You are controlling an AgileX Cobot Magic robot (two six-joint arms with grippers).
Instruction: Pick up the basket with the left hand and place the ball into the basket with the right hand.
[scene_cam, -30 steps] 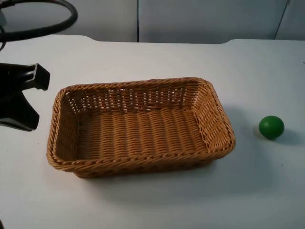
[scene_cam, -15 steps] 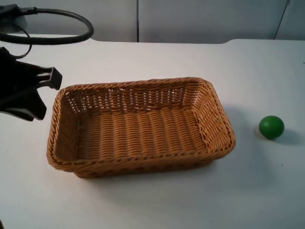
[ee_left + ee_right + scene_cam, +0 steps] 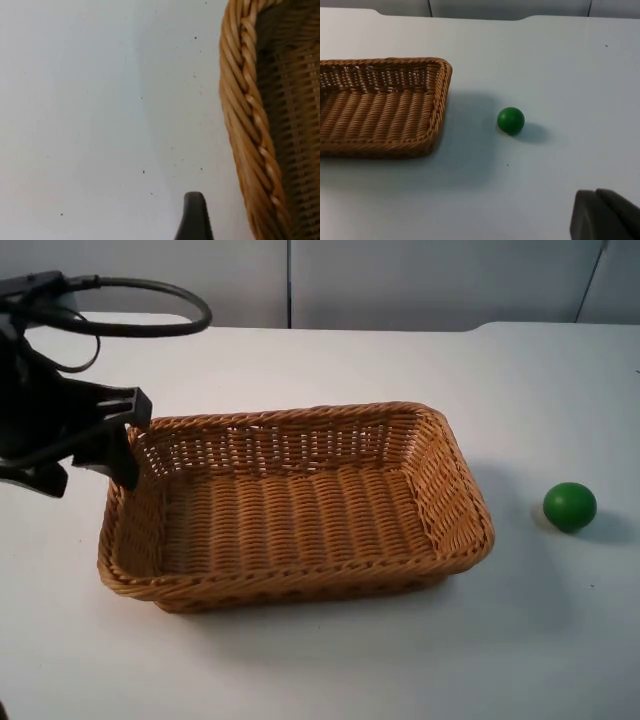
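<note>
A brown wicker basket [image 3: 300, 578] sits flat in the middle of the white table. My left gripper [image 3: 88, 472] hangs at its left end, open, with one black finger [image 3: 124, 458] at the rim's far left corner and the other out over the table. Seen from the left wrist, a fingertip [image 3: 195, 220] stands just outside the braided basket rim [image 3: 245, 125], above bare table. A green ball [image 3: 570, 506] lies on the table to the right of the basket. From the right wrist, my right gripper [image 3: 600, 212] is shut and waits well short of the ball [image 3: 510, 120] and the basket [image 3: 440, 100].
The table [image 3: 330, 660] is white and runs back to the grey partition wall [image 3: 420, 280]. A wide strip of bare table lies between the basket's right end and the ball.
The left arm has moved right, from the table's left edge up to the basket's left rim, and its fingers have spread apart. Basket, ball and right arm have stayed put.
</note>
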